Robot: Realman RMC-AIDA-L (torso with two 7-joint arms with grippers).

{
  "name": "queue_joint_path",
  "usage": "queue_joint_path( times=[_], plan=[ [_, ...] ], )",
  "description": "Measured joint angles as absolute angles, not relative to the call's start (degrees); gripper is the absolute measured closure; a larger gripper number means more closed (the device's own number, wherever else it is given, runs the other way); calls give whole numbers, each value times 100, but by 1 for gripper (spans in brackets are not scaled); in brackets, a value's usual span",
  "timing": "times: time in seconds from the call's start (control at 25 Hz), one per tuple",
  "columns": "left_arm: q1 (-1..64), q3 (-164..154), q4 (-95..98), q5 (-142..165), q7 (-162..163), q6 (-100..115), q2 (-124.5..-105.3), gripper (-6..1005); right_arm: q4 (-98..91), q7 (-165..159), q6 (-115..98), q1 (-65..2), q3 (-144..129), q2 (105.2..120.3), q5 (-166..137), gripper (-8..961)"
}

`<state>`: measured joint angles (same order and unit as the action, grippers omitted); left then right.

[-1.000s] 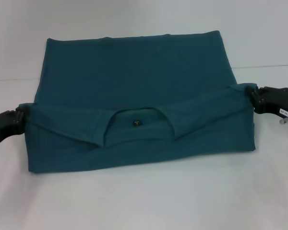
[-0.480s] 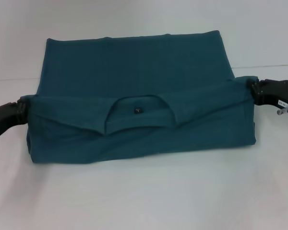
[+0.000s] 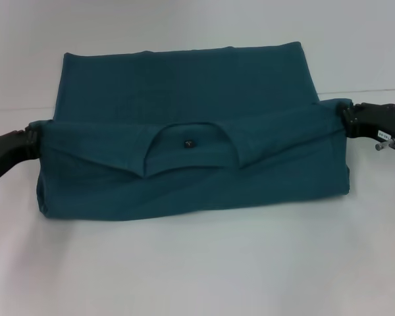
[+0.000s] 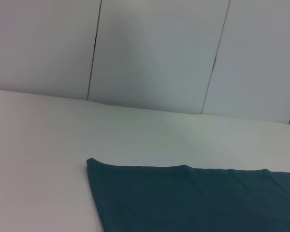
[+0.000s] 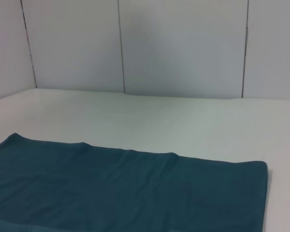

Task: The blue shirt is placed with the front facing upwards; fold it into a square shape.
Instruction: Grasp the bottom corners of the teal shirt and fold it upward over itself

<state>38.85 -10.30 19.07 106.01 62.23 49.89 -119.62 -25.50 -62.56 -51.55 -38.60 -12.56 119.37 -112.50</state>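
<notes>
I am pinching the blue shirt [image 3: 184, 131] at both ends of its collar fold: left jaws [image 3: 30, 146] clamping its left edge, right jaws [image 3: 345, 122] its right edge. The fold's long axis is running between them across the white worktop [image 3: 197, 270], hem lying beyond.

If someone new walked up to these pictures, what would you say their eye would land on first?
The blue shirt fills the middle of the white table, its collar end doubled over toward the far hem so the neckline and its small dark label face up. The left gripper pinches the folded layer's left corner and the right gripper its right corner, both raised just off the cloth below.
</notes>
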Motion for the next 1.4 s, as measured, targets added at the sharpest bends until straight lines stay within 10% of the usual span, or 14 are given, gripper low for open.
queue_joint_path(
  times=[1.4],
  plan=[
    [4462, -1037, 1916, 10449, 5985, 3918, -12068, 982, -2355, -6240, -4438, -4217, -1350, 11822, -11240, 909]
  ],
)
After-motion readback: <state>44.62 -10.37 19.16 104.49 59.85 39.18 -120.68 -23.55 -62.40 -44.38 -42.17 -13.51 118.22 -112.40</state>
